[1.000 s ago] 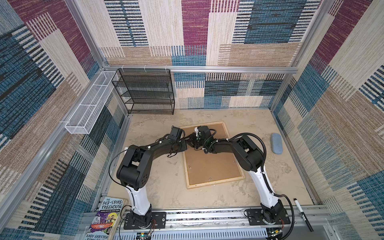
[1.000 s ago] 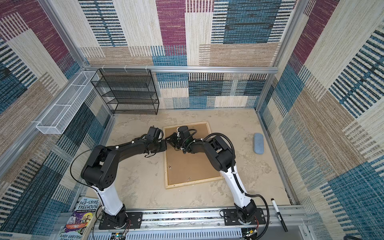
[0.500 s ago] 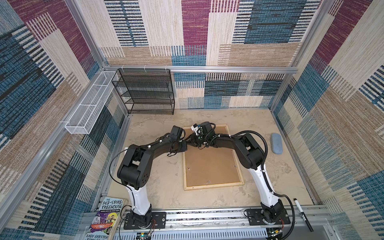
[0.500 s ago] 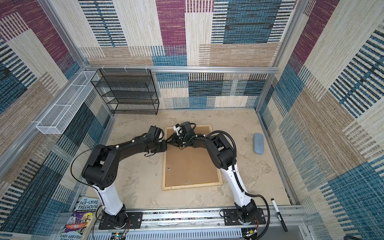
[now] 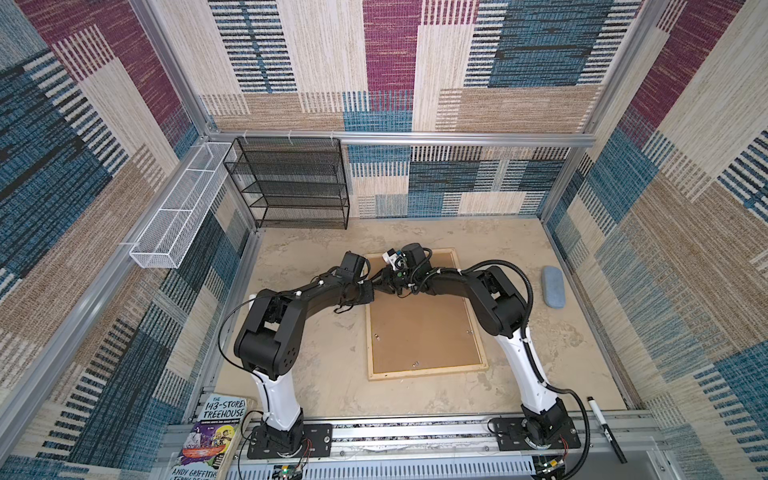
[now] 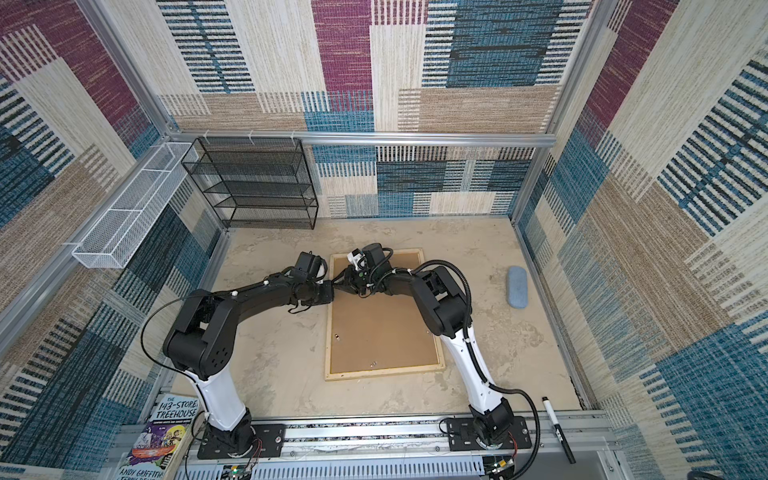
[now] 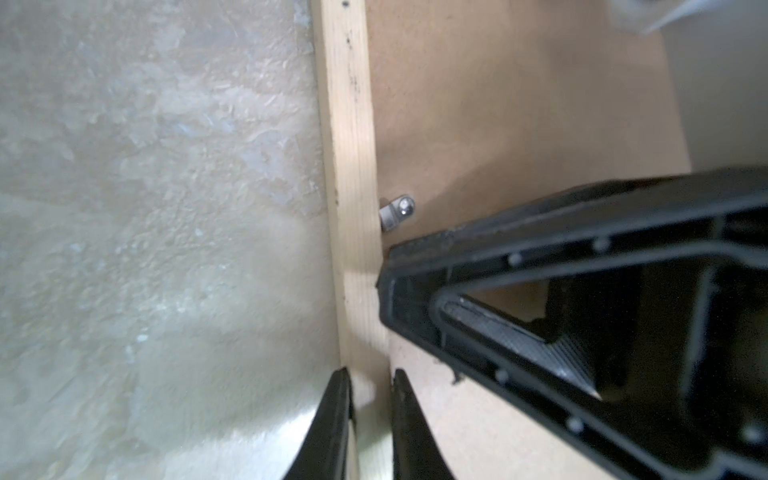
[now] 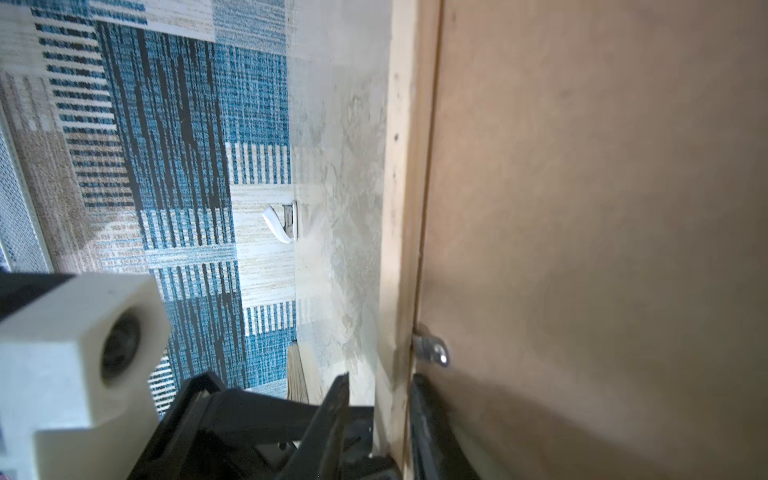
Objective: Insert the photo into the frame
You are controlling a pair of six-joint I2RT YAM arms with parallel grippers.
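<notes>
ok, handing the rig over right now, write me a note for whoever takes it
Left gripper: jaws clamped on the frame, on its left-arm-side rail.
Right gripper: jaws part open around the same rail, close beside.
The frame lies back-up on the table, hardboard backing in it.
The photo shows in no view; whether it sits under the backing cannot be told.
To do: confirm the photo is in, release.

Book point(image 5: 214, 432) cut off at lower edge, frame point(image 5: 428, 373) rail partly hidden beneath left arm point(image 5: 320, 291), right arm point(image 5: 449, 282); wrist views blurred
</notes>
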